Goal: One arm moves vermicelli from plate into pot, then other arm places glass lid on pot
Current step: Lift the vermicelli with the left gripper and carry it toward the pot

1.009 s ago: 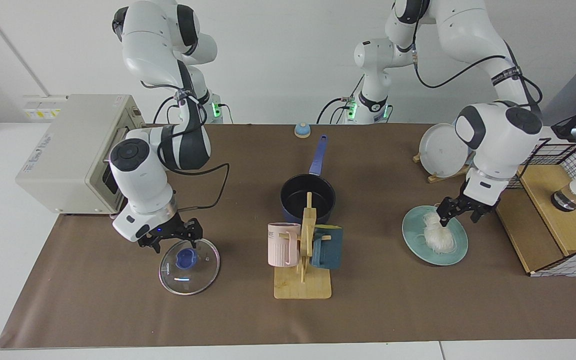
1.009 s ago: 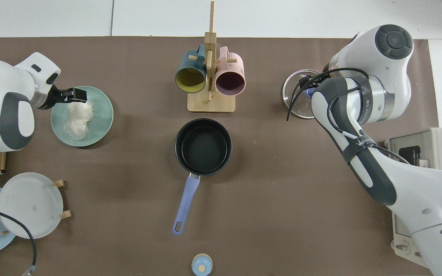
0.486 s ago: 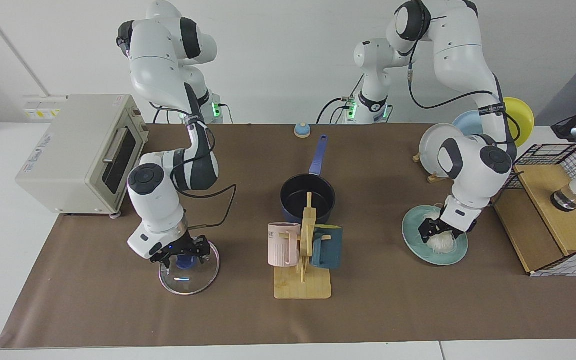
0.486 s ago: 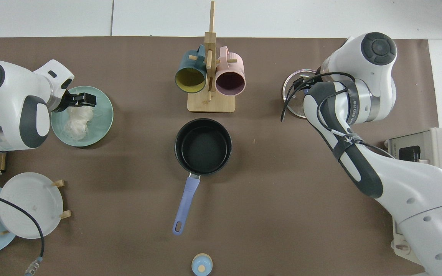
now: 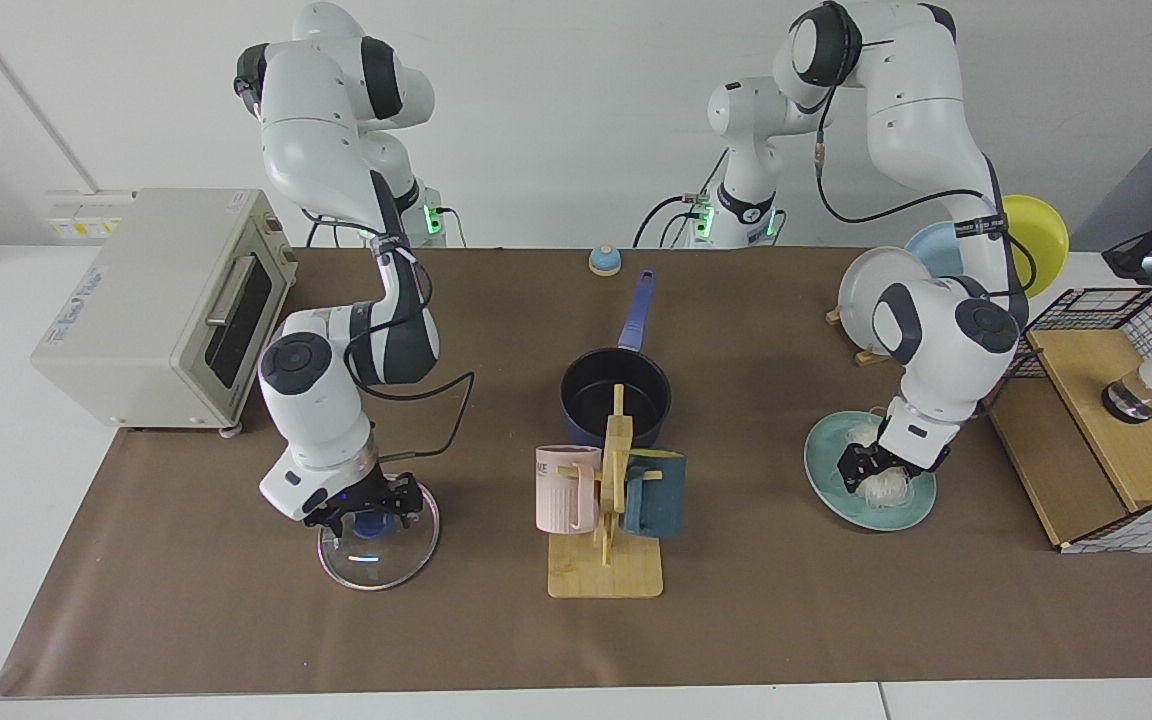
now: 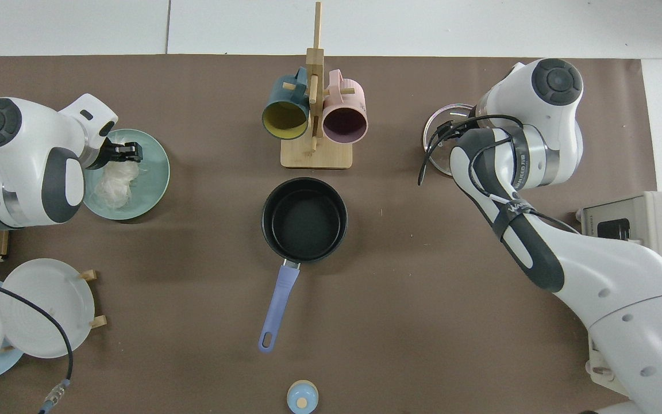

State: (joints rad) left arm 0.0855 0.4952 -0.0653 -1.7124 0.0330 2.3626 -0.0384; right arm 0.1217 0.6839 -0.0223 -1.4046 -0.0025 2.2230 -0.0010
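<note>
Fingers of the right end effector (image 5: 364, 509) straddle the blue knob of the glass lid (image 5: 378, 545), which lies flat near the bench's front edge; they are wide open, not pinching it. Mid-bench stands the pot (image 5: 616, 397), black inside bare. Over the plate (image 5: 870, 471) the left end effector (image 5: 864, 472) sits fairly widely parted in the vermicelli (image 5: 880, 486).
</note>
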